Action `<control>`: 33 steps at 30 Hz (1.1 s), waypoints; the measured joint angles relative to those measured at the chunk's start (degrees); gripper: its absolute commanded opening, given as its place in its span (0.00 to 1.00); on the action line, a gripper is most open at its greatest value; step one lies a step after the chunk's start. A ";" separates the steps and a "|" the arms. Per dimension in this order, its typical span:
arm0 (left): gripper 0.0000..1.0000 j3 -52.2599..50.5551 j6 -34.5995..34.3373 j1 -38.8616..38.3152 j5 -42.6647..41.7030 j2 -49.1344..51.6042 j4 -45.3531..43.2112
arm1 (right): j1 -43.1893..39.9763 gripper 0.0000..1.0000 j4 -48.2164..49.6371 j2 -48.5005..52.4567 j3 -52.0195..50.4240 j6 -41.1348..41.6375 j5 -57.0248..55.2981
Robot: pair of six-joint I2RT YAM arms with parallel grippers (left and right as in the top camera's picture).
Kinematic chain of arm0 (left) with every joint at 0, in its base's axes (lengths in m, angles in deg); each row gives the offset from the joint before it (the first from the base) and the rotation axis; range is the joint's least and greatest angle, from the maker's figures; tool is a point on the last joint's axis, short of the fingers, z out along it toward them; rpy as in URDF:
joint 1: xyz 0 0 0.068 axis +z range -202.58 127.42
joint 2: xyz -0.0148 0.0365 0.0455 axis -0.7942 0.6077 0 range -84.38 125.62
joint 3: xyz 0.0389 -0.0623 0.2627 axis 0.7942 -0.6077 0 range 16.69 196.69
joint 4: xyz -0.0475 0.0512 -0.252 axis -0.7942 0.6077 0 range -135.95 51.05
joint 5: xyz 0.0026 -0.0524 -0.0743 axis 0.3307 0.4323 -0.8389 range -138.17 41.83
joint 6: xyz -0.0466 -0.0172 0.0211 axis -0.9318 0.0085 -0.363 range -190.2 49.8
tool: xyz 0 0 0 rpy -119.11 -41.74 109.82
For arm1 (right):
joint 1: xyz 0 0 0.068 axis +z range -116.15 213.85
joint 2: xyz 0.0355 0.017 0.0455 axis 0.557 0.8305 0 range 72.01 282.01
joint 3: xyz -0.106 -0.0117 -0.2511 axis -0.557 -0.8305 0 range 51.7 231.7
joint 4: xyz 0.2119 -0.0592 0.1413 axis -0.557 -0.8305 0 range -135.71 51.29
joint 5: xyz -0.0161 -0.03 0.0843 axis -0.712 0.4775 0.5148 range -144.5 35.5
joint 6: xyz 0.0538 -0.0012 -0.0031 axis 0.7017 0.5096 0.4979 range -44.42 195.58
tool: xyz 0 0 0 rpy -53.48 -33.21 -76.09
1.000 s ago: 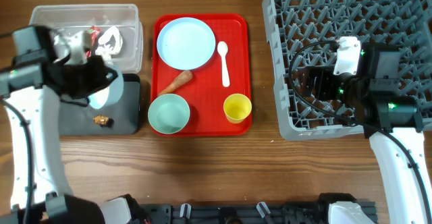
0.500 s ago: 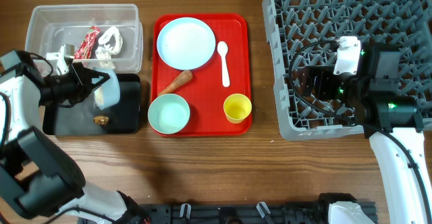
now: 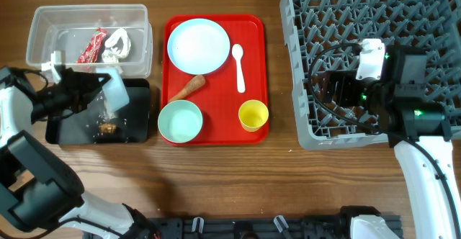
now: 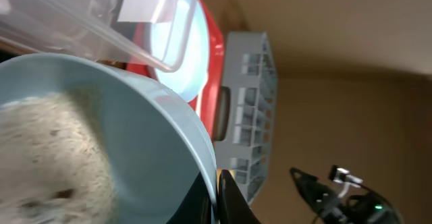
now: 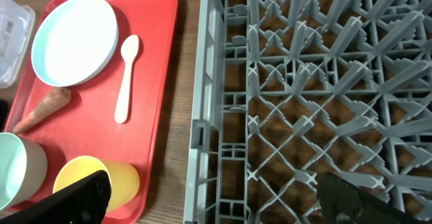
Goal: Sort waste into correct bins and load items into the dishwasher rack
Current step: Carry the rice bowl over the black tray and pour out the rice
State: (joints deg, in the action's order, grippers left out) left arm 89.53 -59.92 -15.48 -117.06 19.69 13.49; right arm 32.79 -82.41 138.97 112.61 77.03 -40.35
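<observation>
**Bowl tipped over the black bin**

At far left, the clear bin (image 3: 86, 8) holds wrappers (image 3: 108, 43). Just nearer, the black bin (image 3: 68, 127) holds a brown scrap (image 3: 108, 128). The left tool (image 3: 101, 93) reaches in from the left and grips a pale bowl (image 3: 117, 95) tilted above it, with a heap of white grains inside. The red tray (image 3: 220, 95) carries a plate (image 3: 198, 45), carrot (image 3: 187, 88), spoon (image 3: 238, 66), second bowl (image 3: 180, 120) and yellow cup (image 3: 253, 114). At right, the right tool (image 3: 333, 93) hovers over the rack (image 3: 360, 8), fingers spread wide.
</observation>
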 measured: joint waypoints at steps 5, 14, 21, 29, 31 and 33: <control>0.04 0.00 -0.02 1.84 -3.93 0.00 0.44 | 0.00 1.00 0.00 0.00 0.00 0.00 0.00; 0.04 0.00 0.00 5.44 -8.52 0.00 0.55 | 0.00 1.00 0.00 0.00 0.00 0.00 0.00; 0.04 0.00 -0.02 9.16 -14.71 0.00 0.57 | 0.00 1.00 0.00 0.00 0.00 0.00 0.00; 0.04 0.00 -0.02 11.58 -19.12 0.00 0.85 | 0.00 1.00 0.00 0.00 0.00 0.00 0.00; 0.04 0.00 -0.02 11.58 -19.21 0.00 0.85 | 0.00 1.00 0.00 0.00 0.00 0.00 0.00; 0.04 0.00 -0.02 11.58 -19.47 0.00 0.94 | 0.00 1.00 -0.02 0.00 0.00 0.00 0.00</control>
State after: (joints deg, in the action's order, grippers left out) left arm 89.53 -59.94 -3.89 -136.53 19.69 14.43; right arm 32.79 -82.43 138.97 112.61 77.03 -40.35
